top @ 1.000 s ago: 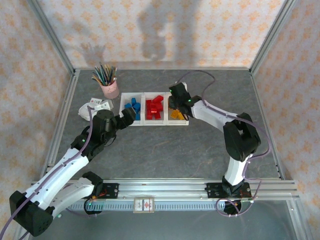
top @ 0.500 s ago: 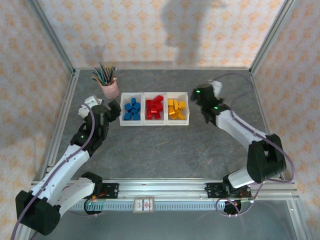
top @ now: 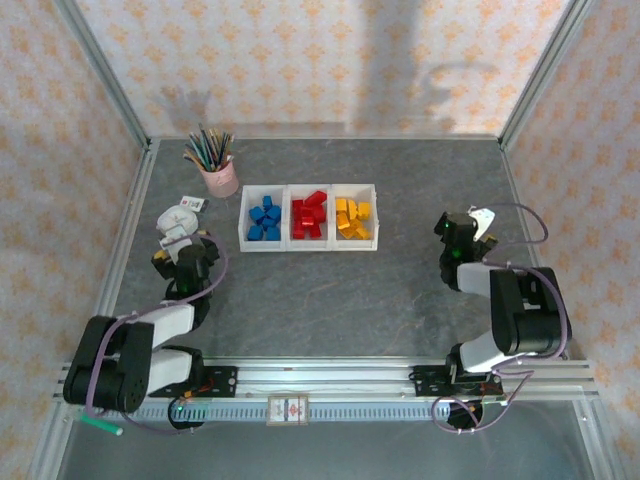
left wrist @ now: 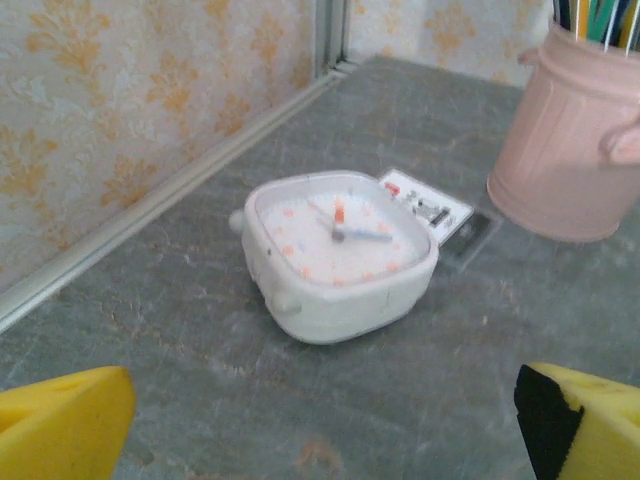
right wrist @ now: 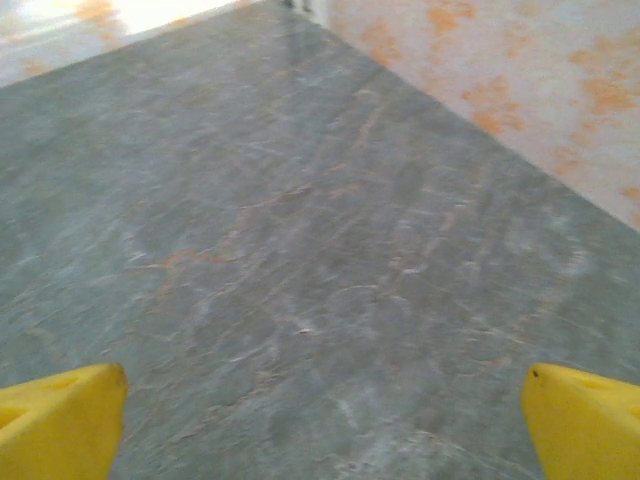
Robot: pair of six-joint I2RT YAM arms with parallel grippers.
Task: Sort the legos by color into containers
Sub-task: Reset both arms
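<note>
The three containers point(top: 308, 249) sit joined in a row toward the far middle of the desk point(top: 330, 300), and the legos are all inside them. The blue legos point(top: 264, 219) fill the left bin, the red legos point(top: 309, 215) the middle one, and the yellow legos point(top: 352, 217) the right one. I can see no brick on the desk around the row.

The left hand point(top: 181, 236) is well to the left of the containers and a bit nearer the arm bases, folded back low over the desk. Its yellow fingers point(left wrist: 62, 425) stand wide apart with nothing between them. Just ahead of it a small white clock point(left wrist: 338, 250) lies face up, with a printed card point(left wrist: 430, 207) beside it. A pink cup point(left wrist: 565, 150) of pencils stands just off the containers' far left corner.

The right hand point(top: 462, 228) is well to the right of the containers. Its fingers point(right wrist: 585, 425) are spread wide as well, with only bare grey desk between them.
</note>
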